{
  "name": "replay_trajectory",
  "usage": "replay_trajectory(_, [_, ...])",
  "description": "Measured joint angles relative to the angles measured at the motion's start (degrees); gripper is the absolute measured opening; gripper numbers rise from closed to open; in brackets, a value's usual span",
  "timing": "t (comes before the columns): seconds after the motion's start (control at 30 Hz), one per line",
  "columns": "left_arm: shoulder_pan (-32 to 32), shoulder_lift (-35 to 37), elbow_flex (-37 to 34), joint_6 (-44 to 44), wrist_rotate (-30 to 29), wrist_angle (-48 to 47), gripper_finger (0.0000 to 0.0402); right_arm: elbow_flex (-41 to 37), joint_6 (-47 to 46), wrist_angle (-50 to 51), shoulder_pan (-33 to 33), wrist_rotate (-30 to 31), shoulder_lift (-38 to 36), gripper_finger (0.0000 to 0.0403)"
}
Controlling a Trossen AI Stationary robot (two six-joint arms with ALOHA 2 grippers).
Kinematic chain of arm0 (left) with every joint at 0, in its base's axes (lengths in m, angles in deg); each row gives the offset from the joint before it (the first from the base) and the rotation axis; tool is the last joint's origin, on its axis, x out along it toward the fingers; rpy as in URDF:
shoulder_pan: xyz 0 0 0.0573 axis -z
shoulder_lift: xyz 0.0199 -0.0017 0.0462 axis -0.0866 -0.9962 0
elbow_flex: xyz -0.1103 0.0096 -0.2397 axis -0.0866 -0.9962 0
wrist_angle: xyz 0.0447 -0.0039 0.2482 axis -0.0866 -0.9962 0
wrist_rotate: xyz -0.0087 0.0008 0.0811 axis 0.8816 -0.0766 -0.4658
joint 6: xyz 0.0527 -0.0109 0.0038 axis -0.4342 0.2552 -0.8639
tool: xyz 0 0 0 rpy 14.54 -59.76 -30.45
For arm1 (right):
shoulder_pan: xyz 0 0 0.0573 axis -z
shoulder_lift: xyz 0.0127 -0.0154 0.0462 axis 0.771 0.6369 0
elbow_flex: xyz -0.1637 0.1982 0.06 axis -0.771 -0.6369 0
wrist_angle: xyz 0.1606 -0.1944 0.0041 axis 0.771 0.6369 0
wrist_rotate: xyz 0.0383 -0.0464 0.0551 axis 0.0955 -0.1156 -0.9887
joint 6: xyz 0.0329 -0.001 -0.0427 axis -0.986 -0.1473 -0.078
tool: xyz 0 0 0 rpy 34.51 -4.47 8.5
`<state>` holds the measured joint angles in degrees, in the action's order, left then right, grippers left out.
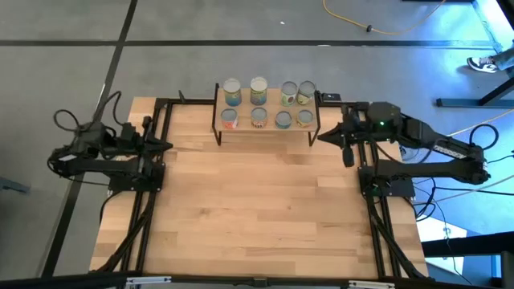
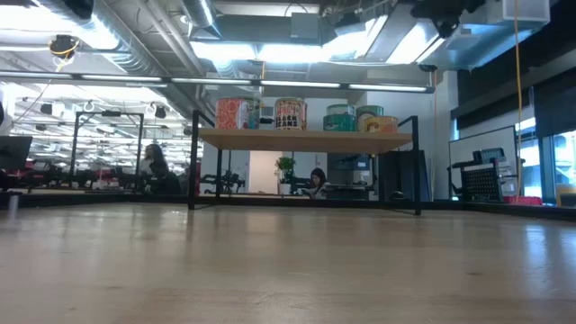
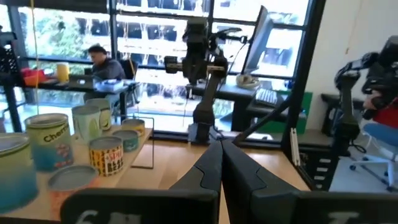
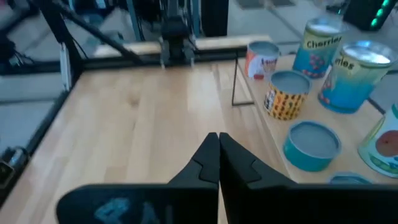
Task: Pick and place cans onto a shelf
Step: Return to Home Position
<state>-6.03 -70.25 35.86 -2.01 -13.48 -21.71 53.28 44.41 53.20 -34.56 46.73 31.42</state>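
The cans [image 1: 258, 91] crowd the far-edge shelf [image 1: 274, 99] — left fingers [image 3: 208, 171], right fingers [image 4: 208, 163] closed and empty — but the right ones, close by, could clip it.

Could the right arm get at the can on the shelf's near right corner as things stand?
Probably yes. The right gripper hangs beside the shelf's right end, and that can stands on the open top level with nothing above it or between them. Its fingers are shut and would need opening first.

8 cans [image 1: 259, 91] on shelf [image 1: 271, 107] in 2 rows, tbl [image 1: 257, 201] far edge.
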Motion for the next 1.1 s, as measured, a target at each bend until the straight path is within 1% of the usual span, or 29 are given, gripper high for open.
replay_trajectory(0.17, [0.0,2.7,-5.2,-0.3,0.1,4.1,0.0000,-5.2,-1.1,-2.0,0.0,-0.2,-6.0,0.0000])
replay_trajectory(0.37, [0.0,3.9,-10.1,-1.7,0.1,8.4,0.0000,-10.7,-2.5,-4.7,0.0,-0.3,-12.3,0.0000])
replay_trajectory(0.6, [0.0,4.9,-15.5,-1.6,0.1,12.3,0.0000,-14.9,-4.4,-5.5,0.0,-1.0,-17.0,0.0000])
replay_trajectory(0.9, [0.0,4.9,-18.4,-1.5,0.0,13.8,0.0000,-22.5,-7.0,-11.1,0.0,-1.5,-24.8,0.0000])
replay_trajectory(1.1, [0.0,4.9,-18.6,-3.7,0.5,13.7,0.0000,-26.0,-7.4,-11.2,0.0,-1.4,-28.7,0.0000])
